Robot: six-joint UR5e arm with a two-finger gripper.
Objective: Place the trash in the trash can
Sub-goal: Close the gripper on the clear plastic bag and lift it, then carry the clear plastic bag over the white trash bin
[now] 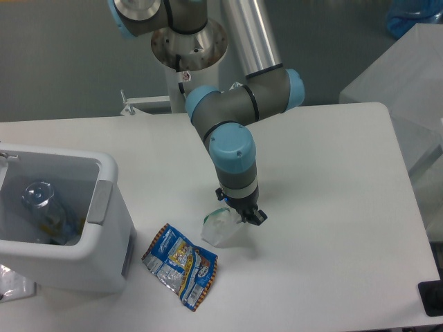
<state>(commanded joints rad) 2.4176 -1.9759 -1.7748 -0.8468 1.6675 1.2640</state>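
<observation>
Cut off and unclear

The trash can (104,235) runs off the left edge; the gripper (243,216) fingertips are too small to show their grip on the clear wrapper (220,231); arm's upper joints leave the top edge

Wrapper (223,229) just below-left of gripper (243,216); snack bag (181,264) further left-front; bin (66,223) far left, bottle (38,200) inside.
</observation>
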